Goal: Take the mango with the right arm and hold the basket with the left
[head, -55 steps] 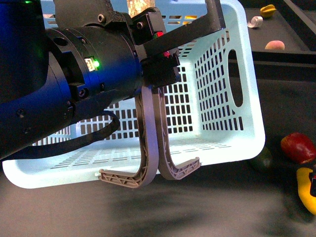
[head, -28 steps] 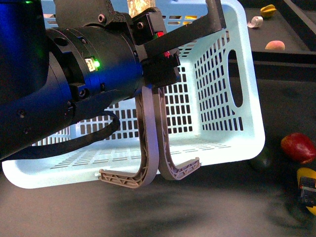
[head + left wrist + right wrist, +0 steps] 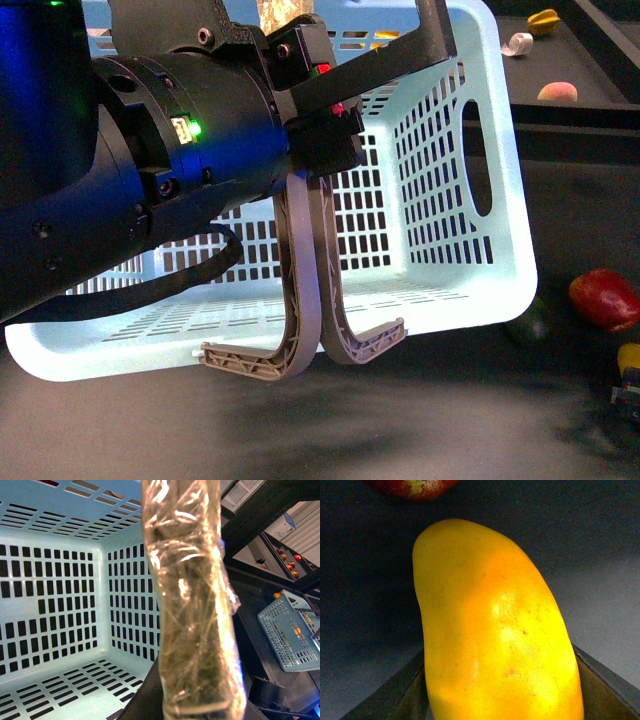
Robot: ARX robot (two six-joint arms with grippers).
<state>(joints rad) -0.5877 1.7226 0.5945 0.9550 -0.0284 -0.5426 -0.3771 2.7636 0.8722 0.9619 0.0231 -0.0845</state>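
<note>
The turquoise basket (image 3: 470,250) stands tilted on the dark table, its two grey-brown handles (image 3: 300,320) rising from the front rim. My black left arm (image 3: 150,170) fills the left of the front view. Its gripper (image 3: 420,45) is shut on the basket's handles. In the left wrist view a plastic-wrapped handle (image 3: 192,605) crosses the empty basket's inside (image 3: 60,595). My right gripper (image 3: 500,690) is closing on the yellow-orange mango (image 3: 495,630), its dark fingers (image 3: 395,695) on either side. In the front view only a bit of the mango (image 3: 631,357) shows at the right edge.
A red fruit (image 3: 604,298) and a dark green fruit (image 3: 530,322) lie right of the basket. The red fruit also shows in the right wrist view (image 3: 410,486). A yellow fruit (image 3: 543,20), a peach-coloured fruit (image 3: 557,92) and a white roll (image 3: 518,43) sit at the back right. Another blue basket (image 3: 292,635) stands further off.
The mango, with my right gripper on it, has moved right, almost out of the front view. The left arm and the basket have not moved.
</note>
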